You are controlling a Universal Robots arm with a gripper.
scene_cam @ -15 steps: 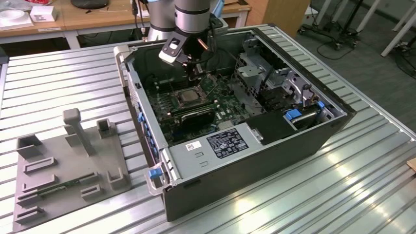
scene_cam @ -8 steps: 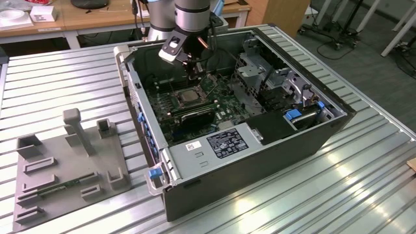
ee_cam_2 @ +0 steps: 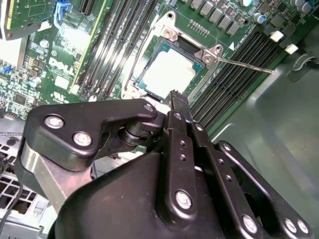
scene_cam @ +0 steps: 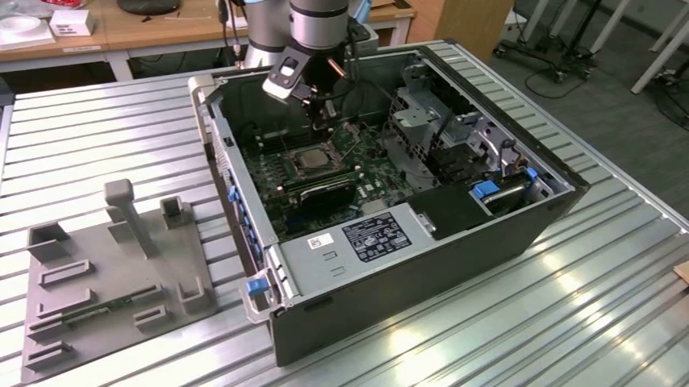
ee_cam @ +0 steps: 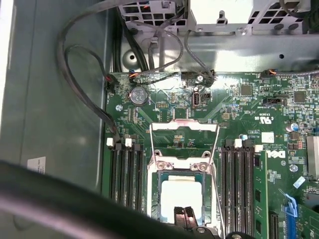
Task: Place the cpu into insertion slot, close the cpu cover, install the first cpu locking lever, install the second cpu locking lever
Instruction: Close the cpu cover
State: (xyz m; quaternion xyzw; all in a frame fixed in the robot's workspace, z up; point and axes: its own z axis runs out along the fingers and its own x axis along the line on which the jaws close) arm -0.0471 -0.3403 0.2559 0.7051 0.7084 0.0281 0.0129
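Note:
The cpu [ee_cam_2: 167, 72] lies flat in the insertion slot [ee_cam_2: 144, 74], its pale metal face up; it also shows in the first wrist view as cpu [ee_cam: 182, 191]. The cpu cover [ee_cam: 184, 125] is swung back from the slot, with green board visible through its window. A thin locking lever [ee_cam_2: 244, 64] sticks out loose from one slot corner. My gripper [ee_cam_2: 175, 97] hangs just above the cpu's edge, fingers shut with nothing between them. In the exterior view the gripper [scene_cam: 319, 121] reaches into the open case above the slot [scene_cam: 310, 159].
The motherboard [ee_cam: 259, 99] sits in an open black computer case [scene_cam: 431, 266] on a ribbed metal table [scene_cam: 603, 306]. Memory slots [ee_cam: 124, 174] flank the slot. Cables [ee_cam: 79, 74] loop near the case wall. A grey fixture plate [scene_cam: 108, 274] lies at the exterior view's left.

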